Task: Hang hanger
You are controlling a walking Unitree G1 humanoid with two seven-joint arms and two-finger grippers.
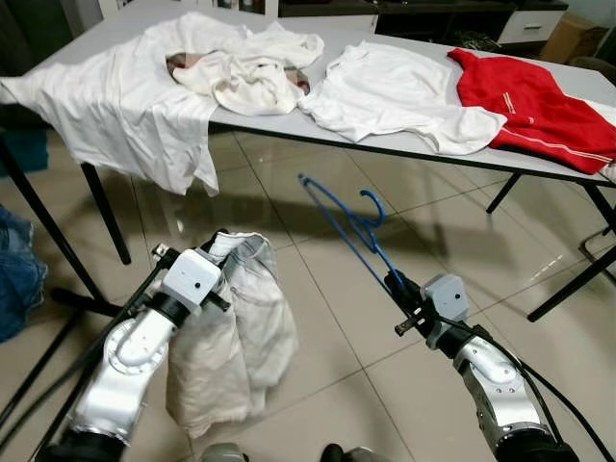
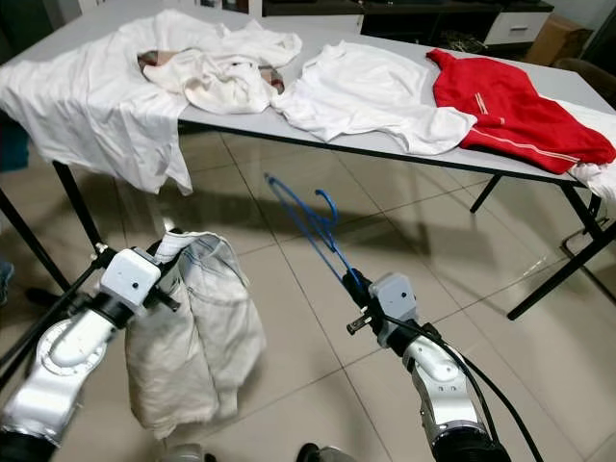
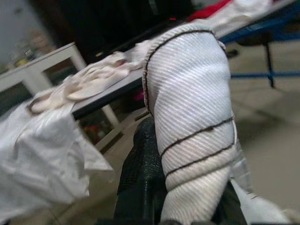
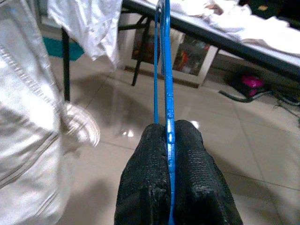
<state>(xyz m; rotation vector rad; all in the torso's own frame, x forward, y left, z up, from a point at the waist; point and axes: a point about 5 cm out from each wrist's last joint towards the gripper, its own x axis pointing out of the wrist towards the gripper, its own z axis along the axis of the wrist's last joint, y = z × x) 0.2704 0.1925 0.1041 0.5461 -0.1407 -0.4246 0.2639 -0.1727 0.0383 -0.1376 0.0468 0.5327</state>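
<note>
Mid-carry, nothing hung yet. Right gripper clamped on blue hanger, hook toward 12 o'clock, short of table. Left gripper pinching pale trousers, hanging at 8 o'clock. Next, likely: bring both together, thread garment onto hanger.

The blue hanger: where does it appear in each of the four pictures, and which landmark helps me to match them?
Left eye view: blue hanger at centre, rising from the right gripper toward the table.
Right eye view: just left of centre.
Left wrist view: blue lines at the upper right; whether they are the hanger is unclear.
Right wrist view: upright at centre, pinched between the fingers.
Shared landmark: the table with white clothes.
</note>
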